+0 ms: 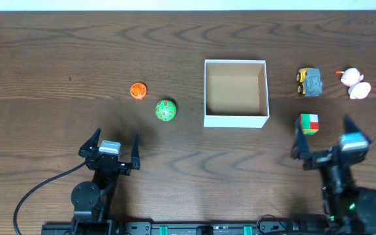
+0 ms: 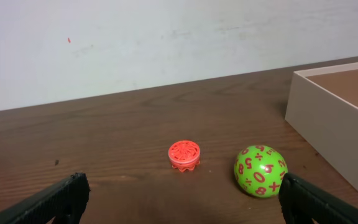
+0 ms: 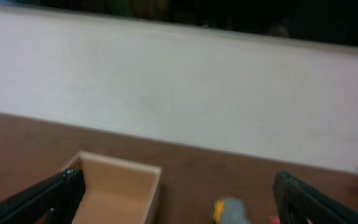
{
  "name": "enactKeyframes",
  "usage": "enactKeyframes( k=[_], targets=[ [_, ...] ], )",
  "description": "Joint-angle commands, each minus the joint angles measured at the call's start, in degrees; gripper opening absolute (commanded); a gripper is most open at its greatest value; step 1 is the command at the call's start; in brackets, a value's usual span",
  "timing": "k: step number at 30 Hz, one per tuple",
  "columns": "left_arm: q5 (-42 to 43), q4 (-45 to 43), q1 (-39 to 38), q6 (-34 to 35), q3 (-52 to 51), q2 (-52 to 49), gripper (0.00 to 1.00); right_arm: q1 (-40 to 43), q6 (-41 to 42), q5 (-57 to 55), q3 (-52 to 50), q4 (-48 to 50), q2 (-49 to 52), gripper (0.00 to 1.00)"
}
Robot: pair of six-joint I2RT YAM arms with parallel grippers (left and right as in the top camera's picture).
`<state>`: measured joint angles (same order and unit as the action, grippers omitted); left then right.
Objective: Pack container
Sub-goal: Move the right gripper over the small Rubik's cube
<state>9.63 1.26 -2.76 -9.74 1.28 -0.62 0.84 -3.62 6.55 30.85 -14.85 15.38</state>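
The container (image 1: 235, 120), a square open-top box with white walls and a brown inside, stands at mid-table; it also shows in the left wrist view (image 2: 328, 118) and the right wrist view (image 3: 148, 186). It looks empty. A green ball with red numbers (image 1: 166, 110) (image 2: 260, 170) and an orange ridged disc (image 1: 138, 90) (image 2: 184, 155) lie left of it. A multicoloured cube (image 1: 309, 123), a grey and yellow toy truck (image 1: 309, 81) (image 3: 229, 211) and a pink and white toy (image 1: 355, 82) lie to its right. My left gripper (image 1: 115, 145) (image 2: 182, 199) is open and empty near the front. My right gripper (image 1: 330, 138) (image 3: 178, 198) is open and empty, high above the table.
The dark wooden table (image 1: 57, 52) ends at a white wall at the back (image 2: 166, 37). A black cable (image 1: 34, 190) loops by the left arm's base at the front edge.
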Motion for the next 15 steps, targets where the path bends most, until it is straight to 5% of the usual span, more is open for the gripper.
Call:
enactKeyframes(
  k=[1, 15],
  targets=[
    [0.42, 1.92, 0.2, -0.52, -1.05, 0.31, 0.98, 0.68, -4.61, -5.29, 9.35, -5.42, 11.47, 0.99],
    [0.42, 1.95, 0.2, -0.52, -1.05, 0.31, 0.98, 12.52, -8.7, 1.25, 64.28, -46.07, 67.84, 0.99]
  ],
)
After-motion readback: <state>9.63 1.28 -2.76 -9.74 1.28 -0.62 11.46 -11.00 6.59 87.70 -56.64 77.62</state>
